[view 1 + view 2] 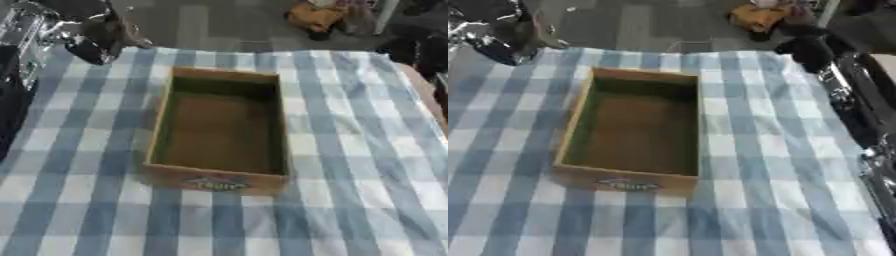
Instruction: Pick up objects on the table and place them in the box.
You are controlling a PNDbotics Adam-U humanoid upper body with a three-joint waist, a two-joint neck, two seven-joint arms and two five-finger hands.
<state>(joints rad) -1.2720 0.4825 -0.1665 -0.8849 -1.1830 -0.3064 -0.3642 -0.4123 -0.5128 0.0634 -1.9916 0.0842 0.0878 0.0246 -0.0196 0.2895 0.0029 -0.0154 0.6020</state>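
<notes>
A wooden box [219,132] is seen standing open-topped near the middle of the counter [367,165], which is covered by a blue-and-white checked cloth [772,200]. The box is set lengthwise, its long sides running away from the camera, and a printed label [216,184] is carried on its near end wall. Its inside is shown bare down to the brown floor, and no loose object is visible on the cloth around it. The left arm [13,95] is seen along the left edge of the left eye view, black with silver parts, and the left hand [92,42] is held at the far left corner of the counter, well apart from the box. The right arm [859,115] is seen along the right edge of the right eye view, with the right hand [808,50] near the far right corner, also apart from the box. Both hands are blurred, so whether the fingers are spread or curled cannot be told; nothing appears to be held in either. Beyond the counter, a yellow-brown bundle [313,16] lies on the grey floor [201,25].
</notes>
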